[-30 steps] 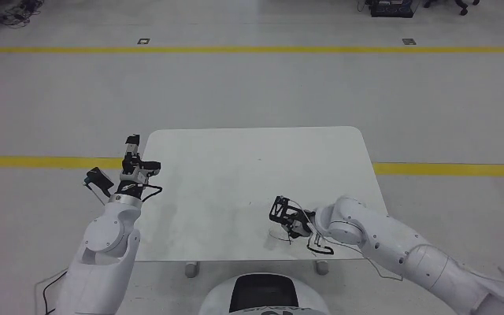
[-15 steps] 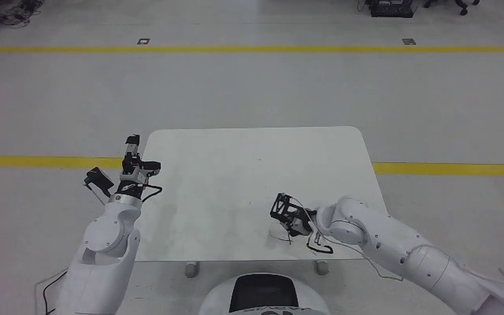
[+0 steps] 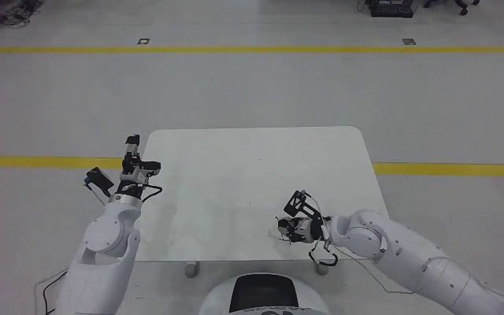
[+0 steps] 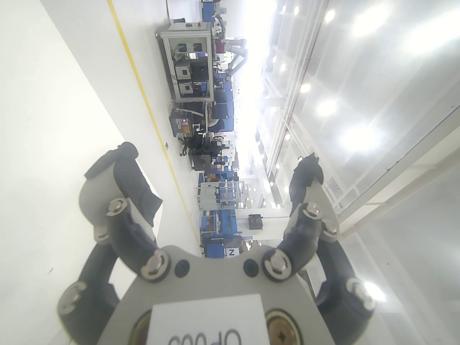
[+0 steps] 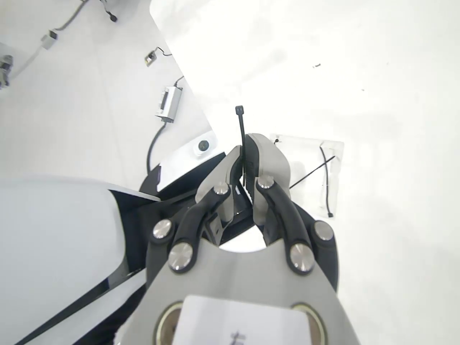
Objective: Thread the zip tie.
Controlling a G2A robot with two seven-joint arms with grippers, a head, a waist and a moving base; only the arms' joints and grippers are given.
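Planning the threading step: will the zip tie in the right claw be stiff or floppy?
Probably stiff: the zip tie stands straight past the right claw, no droop. Likely light and thin, so it may pivot in the grip if pushed.

The top view looks down on the surface from high overhead. The right wrist view, close behind the right gripper, shares that surface; the left wrist view faces the hall.

thin black plastic zip tie above smooth matt table.
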